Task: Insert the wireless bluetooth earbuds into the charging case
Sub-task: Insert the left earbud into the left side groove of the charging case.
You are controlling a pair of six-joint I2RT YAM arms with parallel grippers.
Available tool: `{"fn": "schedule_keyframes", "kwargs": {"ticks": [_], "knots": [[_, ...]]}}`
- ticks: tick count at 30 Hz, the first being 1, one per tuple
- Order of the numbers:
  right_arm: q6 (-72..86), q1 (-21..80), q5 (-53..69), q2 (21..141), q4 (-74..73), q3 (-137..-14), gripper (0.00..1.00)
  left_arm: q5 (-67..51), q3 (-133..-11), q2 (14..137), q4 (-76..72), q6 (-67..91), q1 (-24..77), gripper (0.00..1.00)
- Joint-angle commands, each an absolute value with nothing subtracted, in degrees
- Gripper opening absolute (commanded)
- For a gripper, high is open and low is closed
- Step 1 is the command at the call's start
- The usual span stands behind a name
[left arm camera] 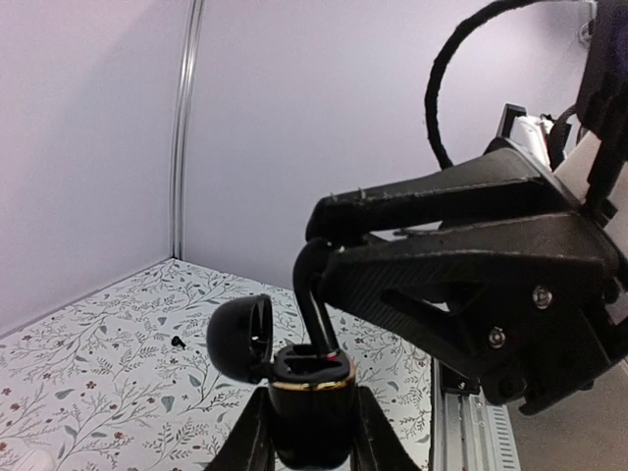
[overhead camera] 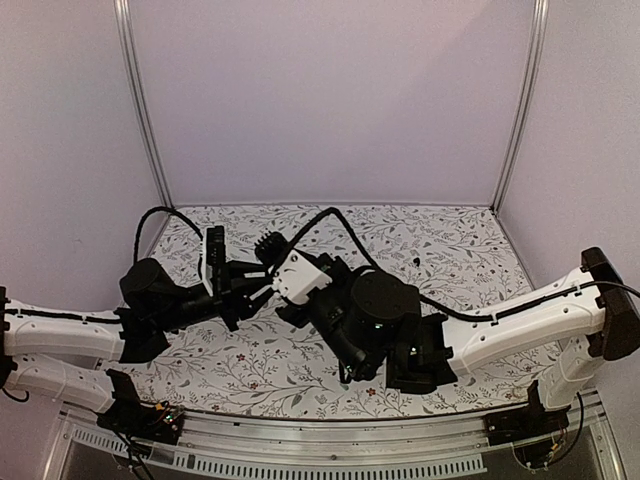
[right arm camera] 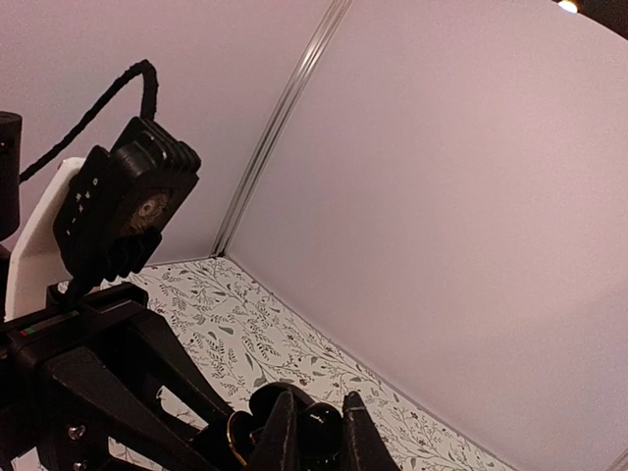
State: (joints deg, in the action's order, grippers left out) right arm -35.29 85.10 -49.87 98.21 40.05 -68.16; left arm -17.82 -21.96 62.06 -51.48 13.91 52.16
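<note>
The left gripper [left arm camera: 312, 449] is clamping the black charging case [left arm camera: 310, 407] from both sides. It is holding the case upright over the middle of the desk [overhead camera: 470, 250], with the gold-rimmed mouth facing up and the lid [left arm camera: 240, 339] hanging open to one side. The right gripper [right arm camera: 321, 440] is reaching in from the opposite side, its slim fingers [left arm camera: 316, 294] drawn nearly together. Their tips are held above the case's top face. In the right wrist view a small dark rounded piece is sitting squeezed between those fingers; this pinched earbud [right arm camera: 318, 422] is hovering right at the case, but whether it is sitting in its well is not showing. The loose earbud [overhead camera: 415, 262] is lying on the floral desk, toward the far edge and right of centre, well apart from both grippers and from the case.
</note>
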Motion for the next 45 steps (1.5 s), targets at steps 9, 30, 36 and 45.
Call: {"fn": "schedule_keyframes", "kwargs": {"ticks": [9, 30, 36, 45], "knots": [[-39.33, 85.55, -51.31, 101.01, 45.44, -67.88, 0.05, -19.42, -23.64, 62.39, -52.03, 14.81, 51.43, 0.00], [-47.18, 87.80, -51.65, 104.44, 54.70, -66.70, 0.06, -18.66, -24.18, 62.12, -52.27, 15.63, 50.81, 0.00], [-49.89, 88.23, -50.89, 105.18, 58.88, -65.39, 0.06, -18.68, -24.26, 62.01, -52.23, 15.74, 50.54, 0.00], [-53.00, 88.41, -49.27, 106.06, 61.61, -64.60, 0.08, -19.27, -24.47, 62.20, -52.27, 15.90, 50.41, 0.00]]}}
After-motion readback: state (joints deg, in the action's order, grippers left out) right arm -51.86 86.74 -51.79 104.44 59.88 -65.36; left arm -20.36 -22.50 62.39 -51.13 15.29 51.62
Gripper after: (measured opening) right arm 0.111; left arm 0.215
